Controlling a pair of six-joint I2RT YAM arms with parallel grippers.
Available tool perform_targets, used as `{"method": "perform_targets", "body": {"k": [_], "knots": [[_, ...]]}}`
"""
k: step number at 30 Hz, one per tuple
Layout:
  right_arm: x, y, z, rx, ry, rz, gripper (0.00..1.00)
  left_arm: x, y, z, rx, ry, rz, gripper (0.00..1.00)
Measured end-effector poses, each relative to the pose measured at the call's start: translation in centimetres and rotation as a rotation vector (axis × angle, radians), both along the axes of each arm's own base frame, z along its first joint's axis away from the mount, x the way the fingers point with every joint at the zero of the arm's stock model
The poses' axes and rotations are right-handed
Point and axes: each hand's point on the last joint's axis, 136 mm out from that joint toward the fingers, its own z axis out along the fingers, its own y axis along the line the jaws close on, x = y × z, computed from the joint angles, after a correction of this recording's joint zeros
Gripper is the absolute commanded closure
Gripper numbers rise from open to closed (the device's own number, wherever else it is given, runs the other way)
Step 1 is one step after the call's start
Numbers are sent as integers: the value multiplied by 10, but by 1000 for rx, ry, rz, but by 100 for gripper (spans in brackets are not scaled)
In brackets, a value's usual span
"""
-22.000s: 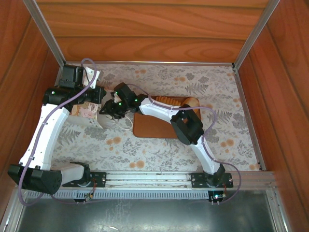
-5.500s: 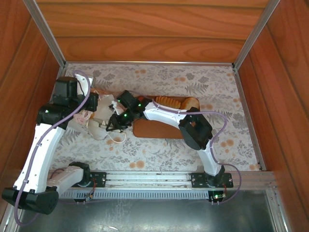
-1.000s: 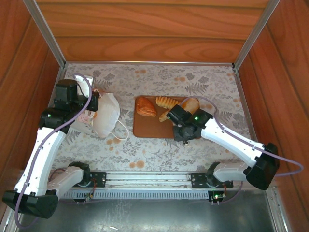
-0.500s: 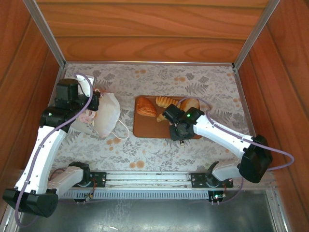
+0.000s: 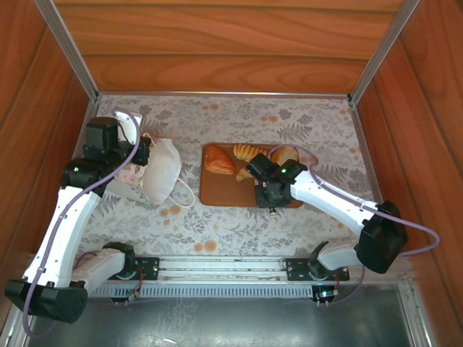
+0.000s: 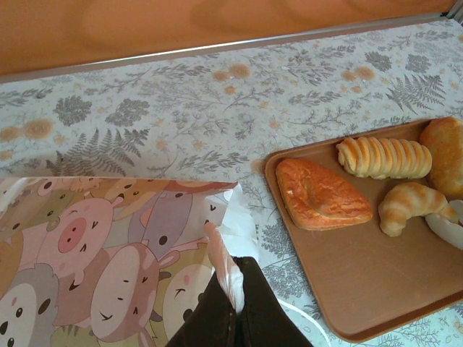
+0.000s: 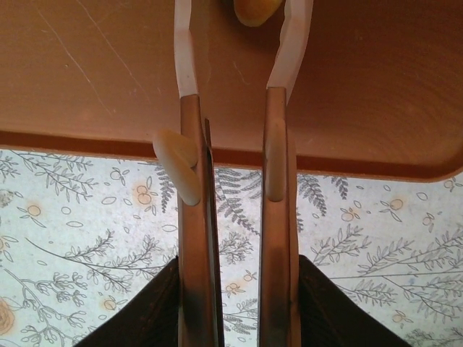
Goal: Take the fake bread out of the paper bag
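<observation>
Already on the brown tray (image 5: 221, 189), four pieces of fake bread (image 5: 219, 160) lie just right of centre in the overhead view, well apart from the paper bag (image 5: 163, 170) at the left. The left wrist view gives their shapes more clearly. A reddish-brown triangular pastry (image 6: 322, 195) sits beside a pale ridged roll (image 6: 383, 157). A round bun (image 6: 445, 155) is at the right edge, and a small golden croissant (image 6: 409, 206) lies below the roll.

From above the bag looks plain white and slumped, with a thin cord loop (image 5: 185, 196) trailing toward the lower right. The left wrist view shows its side printed with cartoon pigs and bears in pink, tan and grey (image 6: 108, 246). There the left gripper (image 6: 235, 278) is pressed together on the bag's thin white edge, at the bottom of the frame; overhead it sits at the bag's upper left (image 5: 142, 153).

The right gripper (image 5: 260, 176) hangs over the tray's near edge. In its own view (image 7: 239, 29) the jaws stand a little apart with bare tray (image 7: 94, 65) between them. A yellow bit of bread shows at the top edge by the fingertips; whether they touch it cannot be told.

A floral cloth (image 6: 217, 101) covers the table, inside wooden walls (image 5: 231, 43).
</observation>
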Motion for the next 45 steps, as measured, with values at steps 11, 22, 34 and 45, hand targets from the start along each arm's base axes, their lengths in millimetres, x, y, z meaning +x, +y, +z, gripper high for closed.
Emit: {"method": "perform_targets", "body": {"k": [11,22,34,45], "knots": [[6,10,6,56,-20,6,58,0,0,0,0,0,1,100],[3,11,62,216,-136,58,60,2,5,0,23,-7,21,100],[-5,111,93,635,-6,319,61,-5,-2,6,-10,-19,-16,100],[-19,182,68,753,128,457,61,-5,-2,6,-17,-15,-14,100]]}}
